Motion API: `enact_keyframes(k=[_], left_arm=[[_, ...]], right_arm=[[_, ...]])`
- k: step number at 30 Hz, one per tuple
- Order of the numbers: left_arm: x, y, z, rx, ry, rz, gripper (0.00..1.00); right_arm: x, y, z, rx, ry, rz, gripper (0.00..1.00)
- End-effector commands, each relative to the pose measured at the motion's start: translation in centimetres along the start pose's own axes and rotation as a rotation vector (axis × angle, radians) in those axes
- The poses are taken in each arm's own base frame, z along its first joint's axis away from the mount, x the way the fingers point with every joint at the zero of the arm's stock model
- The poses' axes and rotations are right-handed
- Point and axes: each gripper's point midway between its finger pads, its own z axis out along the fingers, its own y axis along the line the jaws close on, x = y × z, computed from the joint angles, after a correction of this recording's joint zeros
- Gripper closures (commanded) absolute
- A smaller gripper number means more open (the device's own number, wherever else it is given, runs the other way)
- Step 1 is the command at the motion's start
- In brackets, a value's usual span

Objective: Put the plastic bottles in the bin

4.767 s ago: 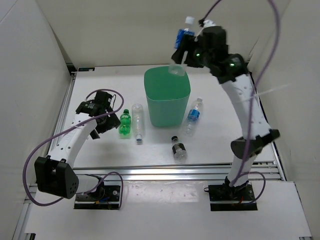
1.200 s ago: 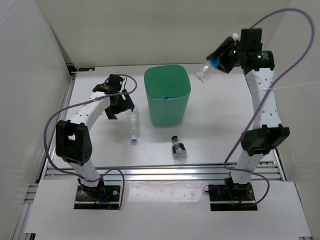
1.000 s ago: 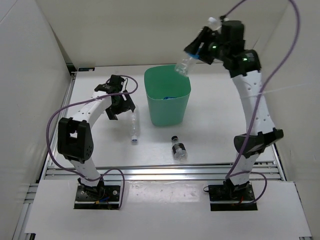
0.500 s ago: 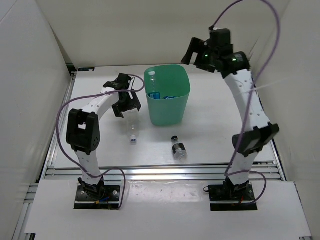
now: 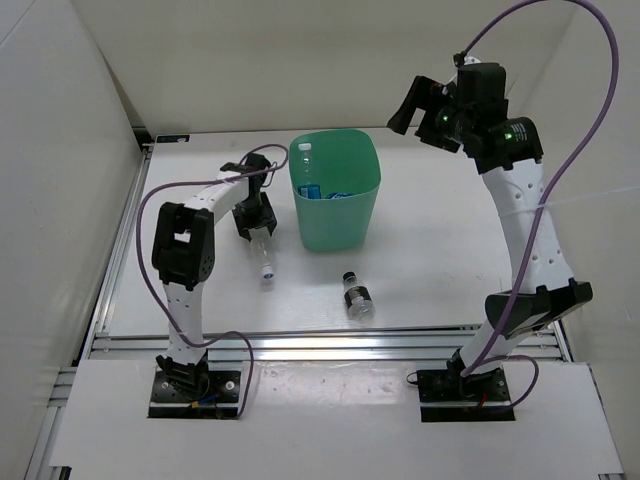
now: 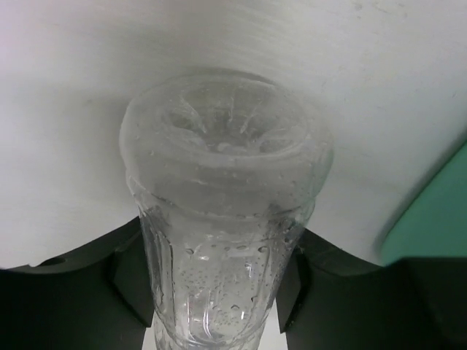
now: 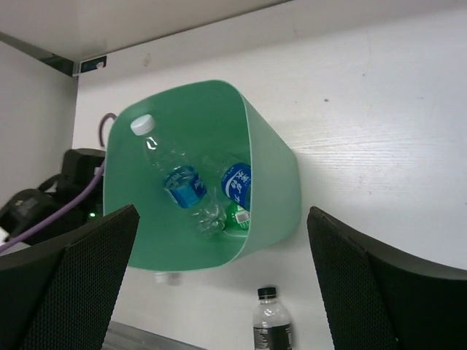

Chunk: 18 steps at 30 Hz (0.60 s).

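The mint-green bin (image 5: pixel 340 215) stands mid-table. Inside it lie two blue-labelled bottles (image 7: pixel 182 186) (image 7: pixel 237 182) and a green bottle (image 7: pixel 237 215). A plain clear bottle (image 5: pixel 266 252) lies on the table left of the bin, and my left gripper (image 5: pixel 255 213) is shut on it. In the left wrist view that bottle (image 6: pixel 222 219) fills the gap between the black fingers (image 6: pixel 135 281). My right gripper (image 5: pixel 420 105) hangs open and empty, high up to the right of the bin. A short dark-labelled bottle (image 5: pixel 357 297) lies in front of the bin.
White walls close in the table on the left, back and right. An aluminium rail (image 5: pixel 330 345) runs along the near edge. The bin's wall (image 6: pixel 438 211) is close on the right of the left gripper. The left arm's purple cable (image 5: pixel 150 290) loops beside its base.
The right gripper let a blue-labelled bottle fall into the bin, then drew back to the right, open. The left gripper came down over the clear bottle and shut on it.
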Motion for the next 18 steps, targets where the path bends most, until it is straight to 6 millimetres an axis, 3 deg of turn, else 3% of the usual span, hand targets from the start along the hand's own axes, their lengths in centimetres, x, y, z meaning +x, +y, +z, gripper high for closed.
enact_keyframes(k=[1, 2, 4, 5, 7, 8, 10, 11, 12, 13, 15, 16, 18], left_arm=[[-4.4, 0.2, -8.8, -0.006, -0.209, -0.049, 0.43], [-5.8, -0.2, -12.3, 0.037, -0.287, -0.075, 0.42], [-7.7, -0.9, -16.8, 0.097, -0.383, -0.104, 0.41], [-9.6, -2.4, -21.0, 0.175, -0.480, -0.112, 0.41], [-10.3, -4.8, -25.3, 0.270, -0.561, -0.097, 0.39], [-10.7, -6.2, -28.5, 0.356, -0.608, -0.089, 0.39], [-10.4, -9.2, -31.5, 0.478, -0.663, -0.064, 0.37], [-10.0, -10.5, -32.8, 0.540, -0.675, -0.043, 0.36], [-9.6, -11.6, -32.5, 0.563, -0.671, -0.026, 0.34], [-9.6, -12.6, -34.1, 0.611, -0.708, -0.018, 0.32], [-8.1, -14.6, -33.9, 0.640, -0.690, 0.031, 0.27], [-7.8, -15.7, -32.9, 0.645, -0.669, 0.064, 0.25], [-7.0, -17.7, -33.1, 0.704, -0.650, 0.112, 0.19]], right_arm=[[0.4, -0.3, -0.5, 0.000, 0.009, -0.021, 0.00], [0.2, -0.2, -0.9, -0.004, 0.001, -0.022, 0.00], [1.0, -0.8, -0.8, 0.017, 0.023, -0.019, 0.00], [1.4, -1.5, -1.2, 0.046, 0.020, -0.019, 0.00], [2.4, -2.2, -1.4, 0.070, 0.042, -0.007, 0.00], [2.5, -2.5, -1.6, 0.085, 0.038, -0.007, 0.00], [3.8, -3.2, -1.4, 0.103, 0.073, -0.005, 0.00], [4.0, -3.3, -1.7, 0.103, 0.073, -0.005, 0.00], [4.1, -3.6, -1.5, 0.120, 0.075, 0.004, 0.00], [4.3, -3.7, -1.7, 0.121, 0.077, 0.004, 0.00], [4.0, -3.9, -2.1, 0.137, 0.058, 0.002, 0.00], [4.3, -4.1, -1.9, 0.143, 0.068, 0.003, 0.00], [4.5, -4.2, -2.2, 0.143, 0.068, 0.003, 0.00]])
